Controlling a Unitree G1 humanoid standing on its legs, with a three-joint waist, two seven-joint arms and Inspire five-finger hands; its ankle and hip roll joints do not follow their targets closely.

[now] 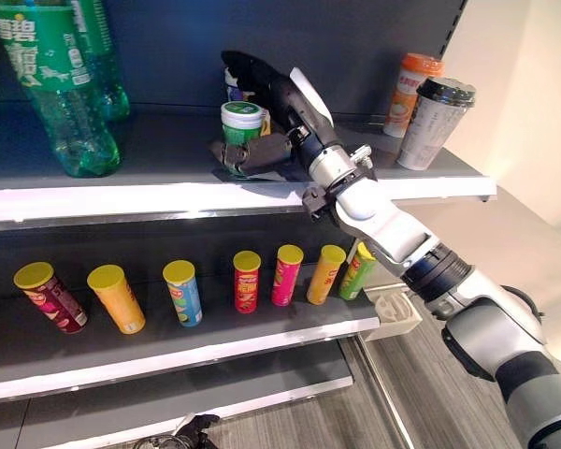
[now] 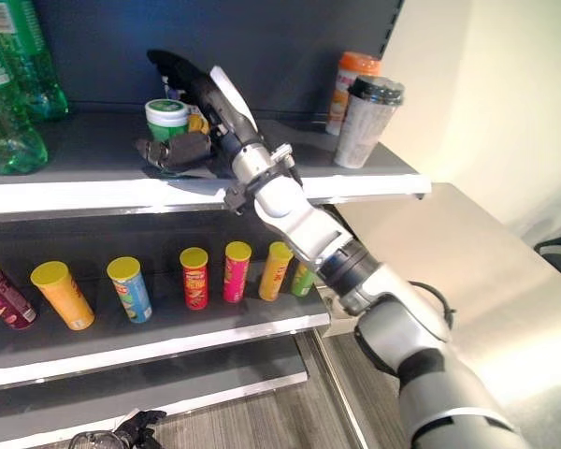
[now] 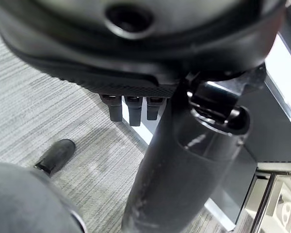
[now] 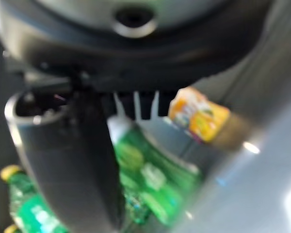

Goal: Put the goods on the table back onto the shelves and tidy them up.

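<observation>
The right hand (image 1: 262,103) is extended over the upper grey shelf (image 1: 168,187), thumb and fingers loosely spread around a green cup with a white lid (image 1: 242,123); a firm grip cannot be confirmed. A yellow-orange item stands beside the cup. The left hand (image 3: 131,104) is seen above the floor, fingers straight.

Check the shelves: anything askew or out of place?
No. On the lower shelf, the chip tubes stand upright in a row. On the upper shelf, the right hand is at a green-lidded cup; whether it grips it is unclear. Two tall cups stand upright.
</observation>
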